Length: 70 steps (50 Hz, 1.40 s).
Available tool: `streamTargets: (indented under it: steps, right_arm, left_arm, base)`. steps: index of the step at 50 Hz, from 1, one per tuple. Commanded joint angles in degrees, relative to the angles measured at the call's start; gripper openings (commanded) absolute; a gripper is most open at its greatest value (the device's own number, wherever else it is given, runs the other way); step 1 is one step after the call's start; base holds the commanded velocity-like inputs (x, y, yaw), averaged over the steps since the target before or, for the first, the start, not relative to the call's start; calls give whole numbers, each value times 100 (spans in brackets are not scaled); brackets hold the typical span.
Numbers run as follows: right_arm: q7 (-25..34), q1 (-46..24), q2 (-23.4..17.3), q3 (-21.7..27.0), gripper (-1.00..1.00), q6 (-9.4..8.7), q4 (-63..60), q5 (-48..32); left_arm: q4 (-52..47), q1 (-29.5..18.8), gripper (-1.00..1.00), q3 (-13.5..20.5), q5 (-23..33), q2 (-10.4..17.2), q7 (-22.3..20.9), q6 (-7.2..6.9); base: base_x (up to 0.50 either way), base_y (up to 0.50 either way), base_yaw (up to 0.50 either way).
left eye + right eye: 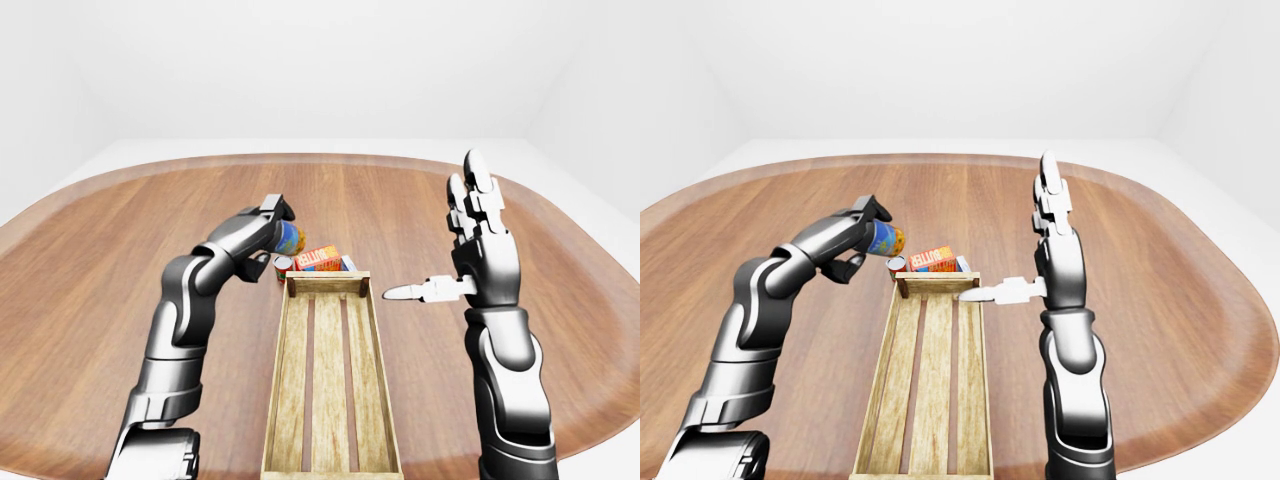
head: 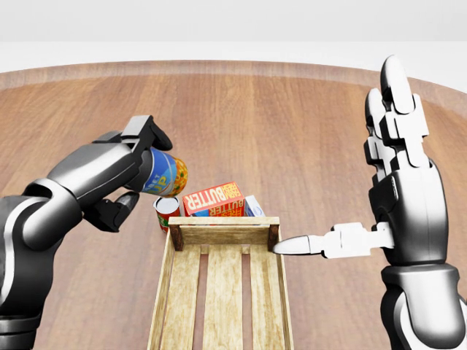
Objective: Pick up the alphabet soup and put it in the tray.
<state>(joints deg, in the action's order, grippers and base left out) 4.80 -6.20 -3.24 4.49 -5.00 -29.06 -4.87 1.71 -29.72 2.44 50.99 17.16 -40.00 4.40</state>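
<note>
The alphabet soup can (image 2: 166, 173), blue with a yellow and orange label, is held tilted in the air, my left hand (image 2: 140, 169) shut round it. It hangs just above and left of the top-left corner of the wooden tray (image 2: 222, 222), over a small red can (image 2: 166, 211) on the table. The tray is a long slatted crate running down the middle of the head view, with nothing in it. My right hand (image 2: 379, 204) stands open to the right of the tray, fingers (image 2: 394, 109) pointing up and thumb reaching to the tray's top-right corner.
An orange butter box (image 2: 213, 198) and a small blue-and-white carton (image 2: 254, 206) lie against the tray's top end, beside the red can. The round wooden table (image 1: 100, 270) spreads wide on both sides.
</note>
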Motion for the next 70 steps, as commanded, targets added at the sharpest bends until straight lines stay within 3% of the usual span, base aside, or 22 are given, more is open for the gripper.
streamTargets:
  steps: [1, 9, 18, 28, 40, 57, 70]
  right_arm:
    - [-48, 101, 25, -116, 100, 0, -157, -154]
    - [-21, 2, 41, -5, 100, 0, -182, -132]
    - [44, 133, 28, -50, 100, 0, -394, -202]
    - [62, 148, 22, -23, 100, 0, -558, -238]
    - [145, 150, -59, 168, 100, 0, -568, -123]
    - [95, -63, -80, 111, 100, 0, -384, -88]
    - [105, -185, -63, 28, 100, 0, -576, -157]
  left_arm:
    - [-63, 46, -100, -454, 662, -632, 0, 60]
    - [-220, 247, -100, -772, 962, -1055, 0, 60]
    - [52, 427, -100, -1009, 1227, -1341, 0, 60]
    - [792, 452, -100, -1225, 2146, -1382, 0, 60]
    - [1314, 575, -100, -1338, 2688, -1476, 0, 60]
    - [1061, 921, -100, -1448, 2210, -1598, 0, 60]
    - [1517, 876, -100, -1560, 2353, -1597, 0, 60]
  base:
    - [0, 0, 0]
    - [0, 0, 0]
    - [0, 0, 0]
    - [0, 0, 0]
    - [0, 0, 0]
    - [0, 0, 0]
    - [0, 0, 0]
